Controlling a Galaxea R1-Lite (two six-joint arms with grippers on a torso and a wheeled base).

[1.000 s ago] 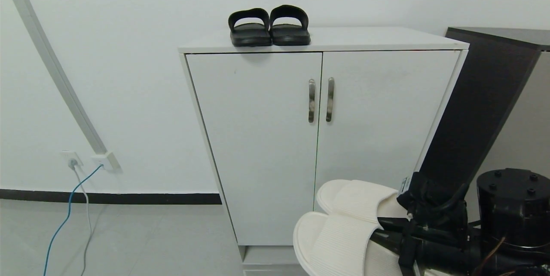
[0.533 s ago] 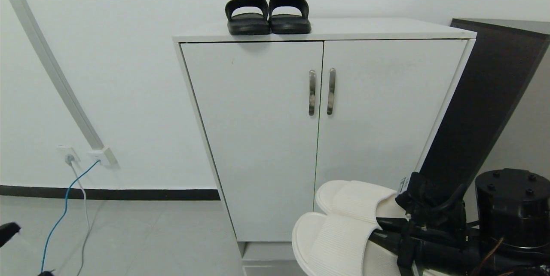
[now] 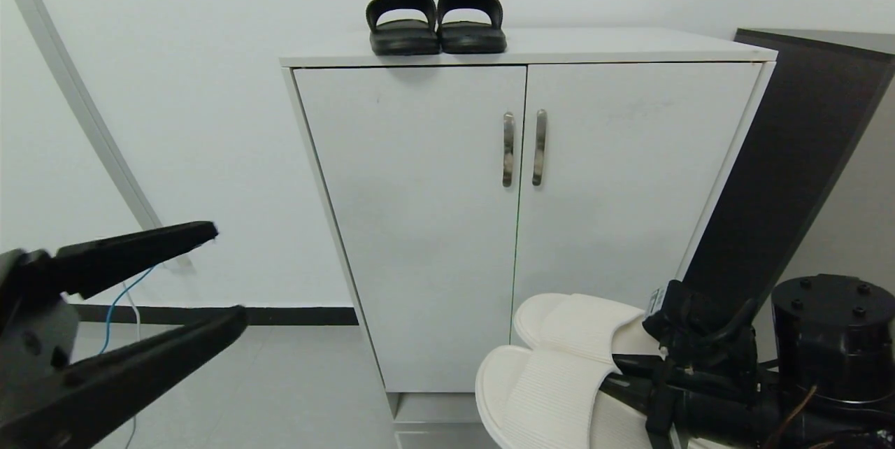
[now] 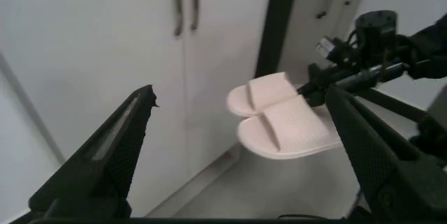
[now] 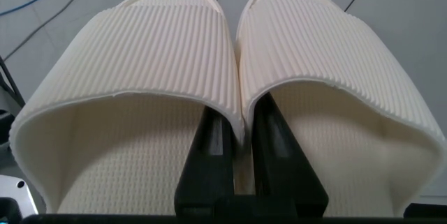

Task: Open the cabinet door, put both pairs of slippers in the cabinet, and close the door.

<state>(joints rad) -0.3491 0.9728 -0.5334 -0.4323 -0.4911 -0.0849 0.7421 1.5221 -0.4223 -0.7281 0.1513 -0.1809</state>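
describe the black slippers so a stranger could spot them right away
Find the white two-door cabinet against the wall. On its top, toward the left end, a pair of black slippers sits side by side. The cream slippers are ribbed and held low by the right gripper.

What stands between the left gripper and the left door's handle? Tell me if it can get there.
Probably yes. The left gripper is open with nothing between it and the left handle; the white slippers in the right gripper sit lower.

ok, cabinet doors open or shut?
Shut. Both doors sit flush in the cabinet front, handles side by side, with just a thin seam between them.
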